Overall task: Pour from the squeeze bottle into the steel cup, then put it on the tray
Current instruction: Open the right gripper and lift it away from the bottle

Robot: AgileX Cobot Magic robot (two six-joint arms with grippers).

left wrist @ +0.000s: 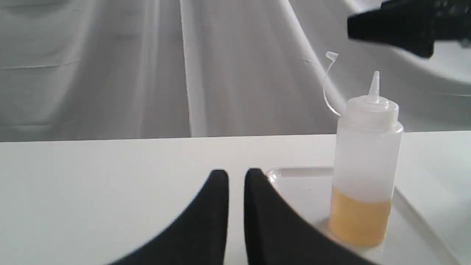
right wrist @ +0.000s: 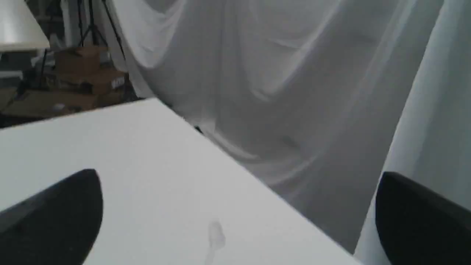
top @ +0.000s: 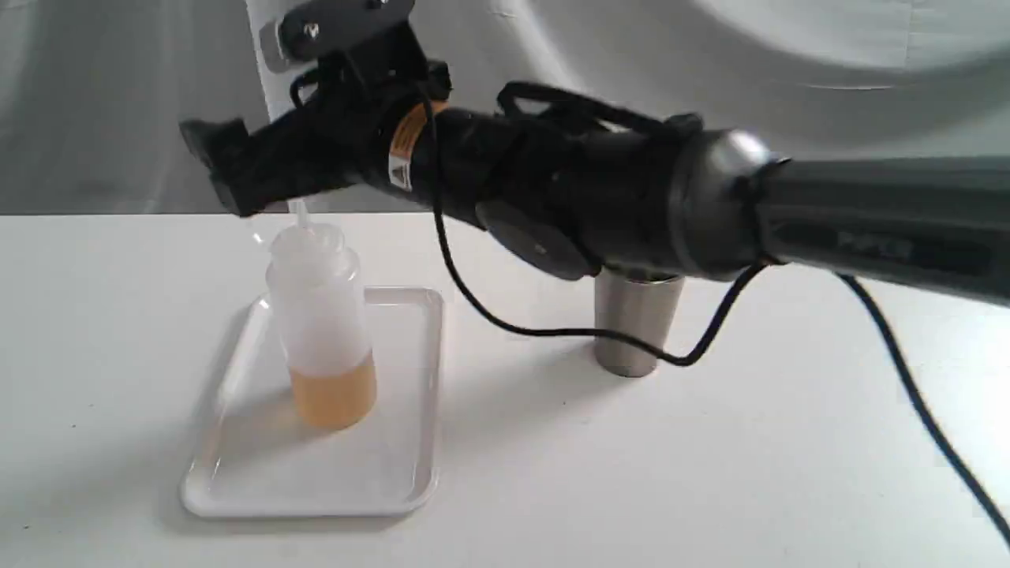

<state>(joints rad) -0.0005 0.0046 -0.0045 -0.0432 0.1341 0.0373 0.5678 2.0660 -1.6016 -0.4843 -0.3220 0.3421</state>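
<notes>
The squeeze bottle (top: pixel 319 315) stands upright on the white tray (top: pixel 252 465), amber liquid filling its lower third, its cap strap hanging loose. My right gripper (top: pixel 217 170) has reached across to the left and hovers just above and behind the nozzle, clear of the bottle. In the right wrist view the right gripper (right wrist: pixel 239 180) is wide open with nothing between its fingers. The steel cup (top: pixel 635 331) stands to the right of the tray, its rim hidden behind the right arm. The left gripper (left wrist: pixel 236 175) is shut and empty, raised well above the table, left of the bottle (left wrist: pixel 366 165).
A black cable (top: pixel 552 331) hangs in a loop from the right arm, passing in front of the cup. White cloth hangs behind the table. The table's far edge and some boxes (right wrist: pixel 73 81) beyond it show in the right wrist view.
</notes>
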